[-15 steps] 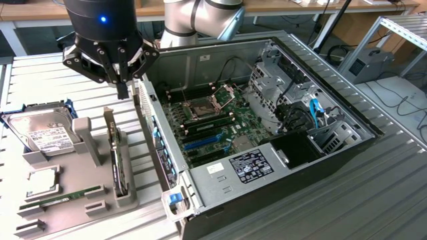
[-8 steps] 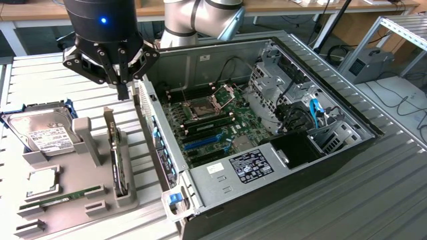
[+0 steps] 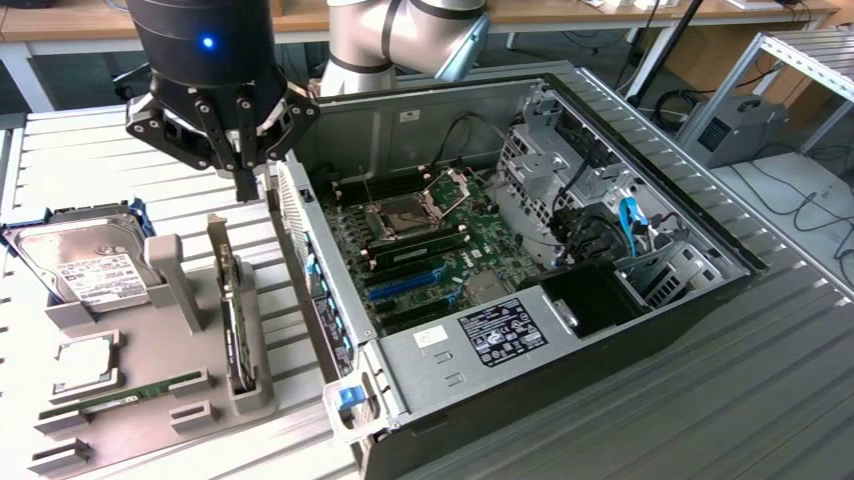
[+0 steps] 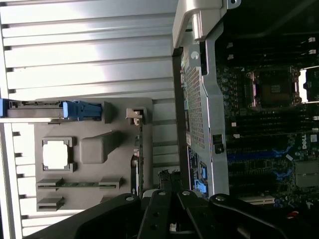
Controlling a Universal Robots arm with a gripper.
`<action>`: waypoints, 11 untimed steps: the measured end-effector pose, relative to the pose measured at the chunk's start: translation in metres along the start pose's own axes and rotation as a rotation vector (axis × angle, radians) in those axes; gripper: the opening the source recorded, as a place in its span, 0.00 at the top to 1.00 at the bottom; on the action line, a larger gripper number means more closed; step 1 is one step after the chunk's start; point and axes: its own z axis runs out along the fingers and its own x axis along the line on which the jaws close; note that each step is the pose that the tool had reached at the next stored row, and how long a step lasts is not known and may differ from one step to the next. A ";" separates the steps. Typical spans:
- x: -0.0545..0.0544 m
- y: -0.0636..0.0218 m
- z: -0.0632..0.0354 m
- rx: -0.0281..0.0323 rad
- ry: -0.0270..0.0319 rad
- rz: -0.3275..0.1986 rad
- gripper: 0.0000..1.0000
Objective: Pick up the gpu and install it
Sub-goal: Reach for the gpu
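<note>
Hovering with the hand point(image 3: 247, 180) pinched tight and holding nothing, just outside the wall of the open computer case point(image 3: 561, 390), above the grey holder tray point(image 3: 127, 432) on the slatted desk point(image 3: 747, 380).

Reading the exterior view from the hand: finds the gpu point(image 3: 235, 320) at about 6 o'clock, standing on edge in the tray's slot, apart from the fingers and not yet grasped. From the gpu, puts the hard drive point(image 3: 80, 265) near 10 o'clock and the memory stick point(image 3: 127, 392) near 8 o'clock.

Agrees from the wrist: gpu point(image 4: 140, 154) edge-on, roughly in line with the hand point(image 4: 172, 199).

Risks, as judged:
- Coming down closed would likely strike the card's top edge instead of straddling it, tipping it in the slot.
- Little room at 3 o'clock of the card, so could snag a finger on the case wall.
- Gripping a thin card off-centre may let it swing or slip.
- Meeting the blue board slots point(image 3: 400, 285) crooked could jam the bracket or strain the contacts.
</note>
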 end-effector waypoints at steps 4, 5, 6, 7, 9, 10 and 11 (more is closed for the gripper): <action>0.000 -0.0007 0.0000 0.0000 0.0001 0.000 0.89; 0.000 -0.0010 0.0001 0.0000 0.0000 0.000 0.89; 0.000 -0.0011 0.0001 -0.0001 0.0000 0.000 0.89; 0.000 -0.0018 0.0001 -0.0001 0.0000 0.000 0.89; 0.000 -0.0026 0.0001 0.0000 0.0001 0.000 0.89; 0.000 -0.0028 0.0001 0.0000 0.0000 0.000 0.89; 0.000 -0.0030 0.0002 0.0000 0.0000 0.000 0.89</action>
